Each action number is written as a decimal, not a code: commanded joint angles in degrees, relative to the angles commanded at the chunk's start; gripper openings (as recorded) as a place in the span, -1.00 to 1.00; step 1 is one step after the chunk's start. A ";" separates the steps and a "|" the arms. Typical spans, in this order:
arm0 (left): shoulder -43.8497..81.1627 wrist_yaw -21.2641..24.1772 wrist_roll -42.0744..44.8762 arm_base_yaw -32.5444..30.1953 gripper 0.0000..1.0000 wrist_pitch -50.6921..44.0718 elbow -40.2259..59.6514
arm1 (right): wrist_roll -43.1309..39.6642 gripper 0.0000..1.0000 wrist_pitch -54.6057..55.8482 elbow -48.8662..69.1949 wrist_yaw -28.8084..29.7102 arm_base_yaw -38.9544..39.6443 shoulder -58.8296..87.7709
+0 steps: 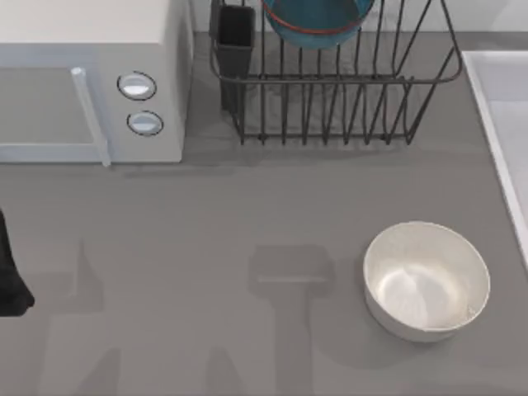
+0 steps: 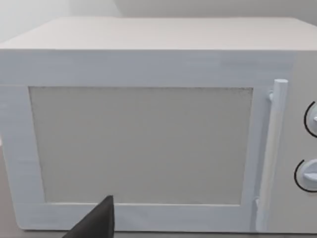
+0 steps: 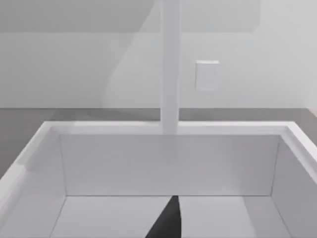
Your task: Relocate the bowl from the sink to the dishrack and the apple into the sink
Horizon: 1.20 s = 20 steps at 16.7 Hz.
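The teal-blue bowl (image 1: 318,21) with its reddish rim line stands upright in the dark wire dishrack (image 1: 346,107) at the back of the table. The pale sink (image 1: 505,124) runs along the table's right edge. In the right wrist view its white basin (image 3: 163,163) lies below my right gripper (image 3: 168,220), of which a dark tip shows. The apple is out of view. My left arm (image 1: 10,272) sits at the table's left edge, and my left gripper (image 2: 96,223) faces the microwave door.
A white microwave (image 1: 91,82) with two round knobs fills the back left. A white bowl (image 1: 426,280) stands upright at the front right, near the sink. A dark cutlery cup (image 1: 235,37) hangs on the rack's left corner. A faucet post (image 3: 170,64) rises behind the basin.
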 joint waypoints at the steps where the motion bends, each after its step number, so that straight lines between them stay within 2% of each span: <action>1: 0.00 0.00 0.00 0.00 1.00 0.00 0.00 | 0.00 0.66 0.00 0.00 0.00 0.00 0.00; 3: 0.00 0.00 0.00 0.00 1.00 0.00 0.00 | 0.00 0.96 0.00 0.00 0.00 0.00 0.00; 4: 0.00 0.00 0.00 0.00 1.00 0.00 0.00 | 0.00 1.00 0.00 0.00 0.00 0.00 0.00; 14: 0.00 0.00 0.00 0.00 1.00 0.00 0.00 | -0.04 1.00 -0.33 0.02 0.20 0.10 -0.59; 20: 0.00 0.00 0.00 0.00 1.00 0.00 0.00 | -0.76 1.00 -11.80 -2.55 4.30 3.51 -16.82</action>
